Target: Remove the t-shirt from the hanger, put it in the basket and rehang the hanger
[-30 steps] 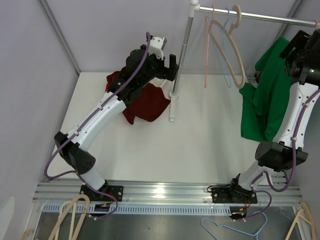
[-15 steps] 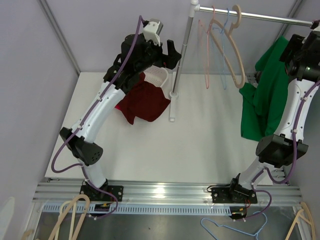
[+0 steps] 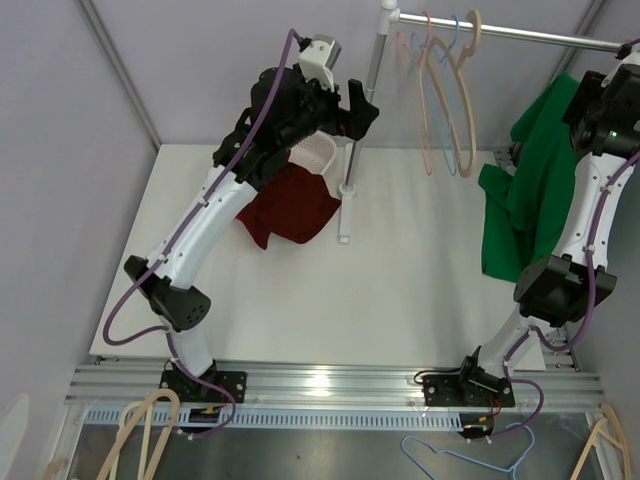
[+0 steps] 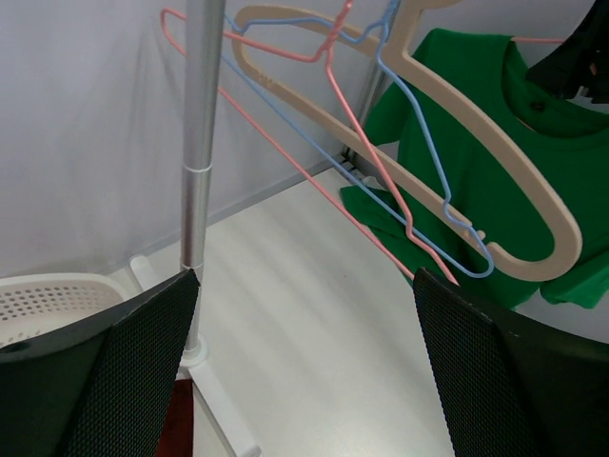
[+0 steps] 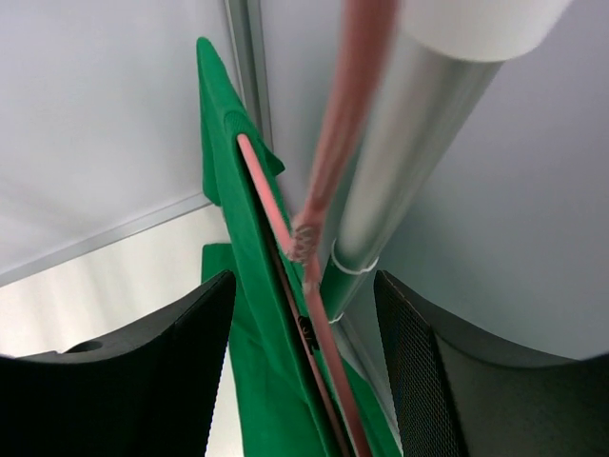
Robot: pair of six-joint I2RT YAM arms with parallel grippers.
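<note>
A green t-shirt hangs on a pink hanger at the right end of the rail. It also shows in the left wrist view and the right wrist view. My right gripper is open up at the rail. Its jaws stand either side of the hanger's neck and the shirt's collar, not closed on them. My left gripper is open and empty, raised beside the rack's upright pole, and faces the shirt from afar.
Three empty hangers, pink, blue and wooden, hang mid-rail between my grippers. A white basket and a maroon garment lie on the table at the pole's foot. Spare hangers lie below the near rail.
My left gripper has risen and moved right, up to the pole. The empty hangers have swung on the rail. My right arm has shifted down slightly at the shirt.
</note>
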